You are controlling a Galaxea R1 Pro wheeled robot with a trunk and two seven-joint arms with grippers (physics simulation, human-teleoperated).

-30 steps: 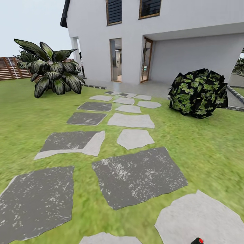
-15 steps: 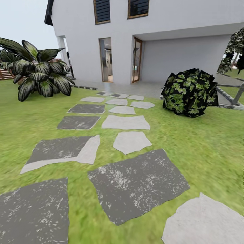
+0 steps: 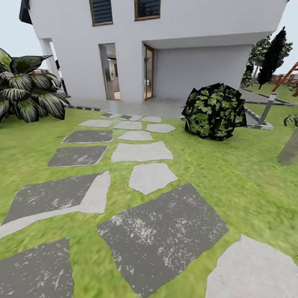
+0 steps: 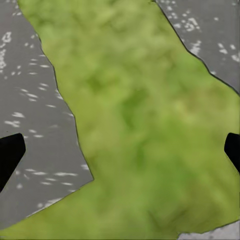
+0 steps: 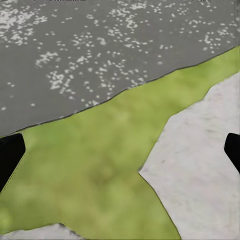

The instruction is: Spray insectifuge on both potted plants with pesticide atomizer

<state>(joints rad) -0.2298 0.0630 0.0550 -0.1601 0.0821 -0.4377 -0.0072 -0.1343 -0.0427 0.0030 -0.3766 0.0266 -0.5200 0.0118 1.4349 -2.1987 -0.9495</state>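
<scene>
From the head camera I look across the garden lawn (image 3: 248, 174) at a path of flat stepping stones, some dark grey (image 3: 161, 236) and some pale (image 3: 151, 177), running up to the white house (image 3: 194, 62) with its two glazed doors (image 3: 111, 71). A round dark bush with green-mottled leaves (image 3: 213, 111) sits on the grass to the right of the path, near the house. A big plant with long striped leaves (image 3: 29, 93) stands at the lawn's left edge. A slanted grey trunk (image 3: 289, 149) and tall dark trees (image 3: 271, 56) are at the far right.

On the left wrist camera, my left claw (image 4: 120, 152) hangs over a strip of grass between dark slabs (image 4: 35, 130); its black fingertips (image 4: 10, 155) sit wide apart at the frame edges with nothing between them. My right claw (image 5: 120, 152) is just as widely spread and empty, above grass where a dark slab (image 5: 100, 55) and a pale slab (image 5: 205, 170) meet.

I can't spot the atomizer or the small potted plants anywhere from here.
</scene>
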